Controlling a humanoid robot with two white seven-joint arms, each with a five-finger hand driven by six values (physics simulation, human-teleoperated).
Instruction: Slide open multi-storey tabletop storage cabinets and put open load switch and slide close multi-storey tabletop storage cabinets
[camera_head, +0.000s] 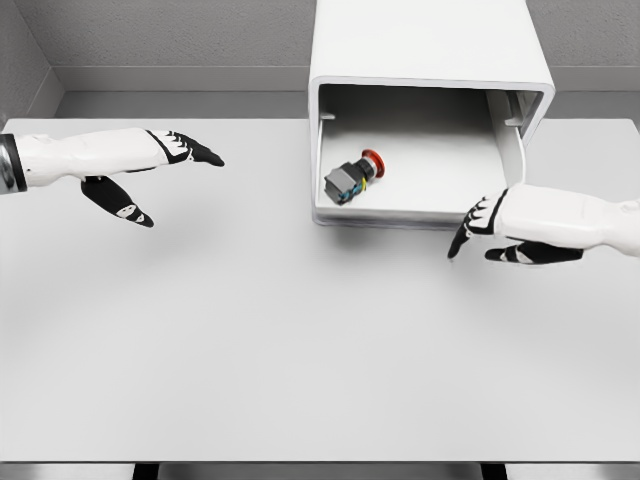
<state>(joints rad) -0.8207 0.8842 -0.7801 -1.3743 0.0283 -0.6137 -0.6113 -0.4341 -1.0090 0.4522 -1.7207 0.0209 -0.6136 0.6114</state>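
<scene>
A white tabletop storage cabinet (430, 60) stands at the back of the table, right of centre, with its drawer (400, 216) slid out toward me. Inside the drawer lies the load switch (352, 178), a grey and black body with a red button, tilted on its side at the drawer's left part. My right hand (478, 228) hovers just in front of the drawer's right front corner, fingers extended and holding nothing. My left hand (165, 170) hangs over the table's left side, well away from the cabinet, fingers spread and empty.
The white table (300, 340) stretches wide in front of the cabinet. A grey wall (180, 40) runs behind it. The table's front edge shows at the bottom of the view.
</scene>
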